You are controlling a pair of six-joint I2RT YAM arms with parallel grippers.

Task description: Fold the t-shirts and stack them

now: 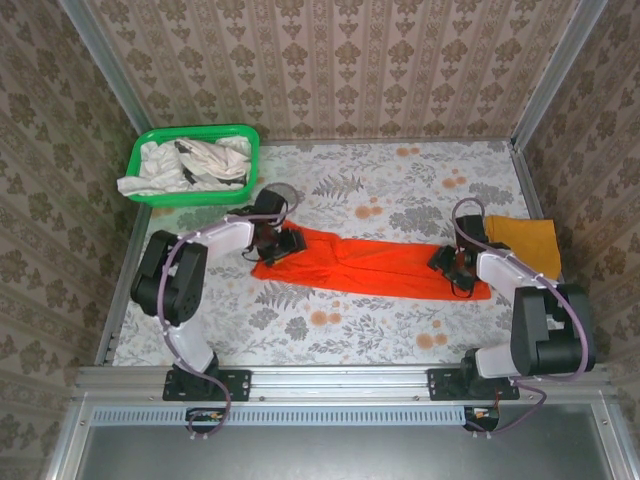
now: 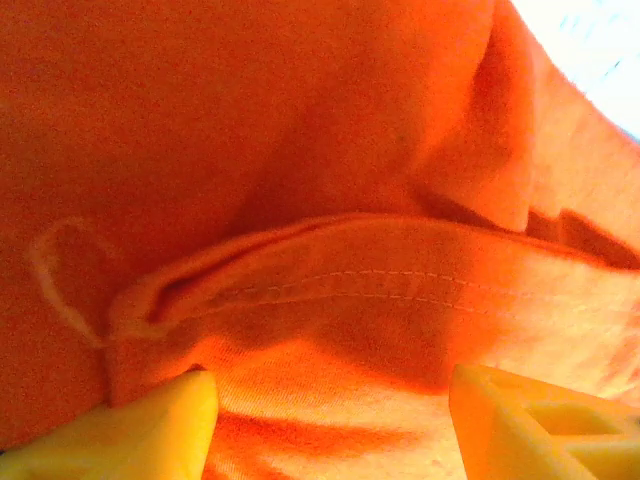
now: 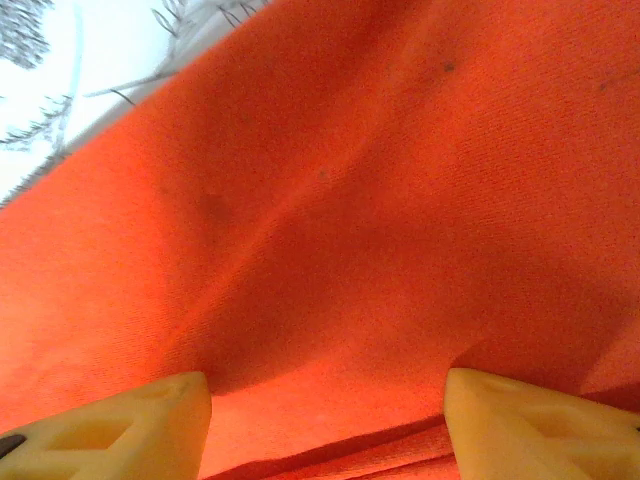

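orange-red t-shirt (image 1: 370, 265): soft, limp, light | left gripper (image 2: 335, 425), right gripper (image 3: 330, 425): both spread over cloth | best pinched at hem corners

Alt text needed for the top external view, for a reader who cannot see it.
An orange-red t-shirt lies in a long strip across a floral table, with the left gripper at its left end and the right gripper at its right. A mustard yellow t-shirt lies at the right edge; a green basket of off-white t-shirts sits far left.
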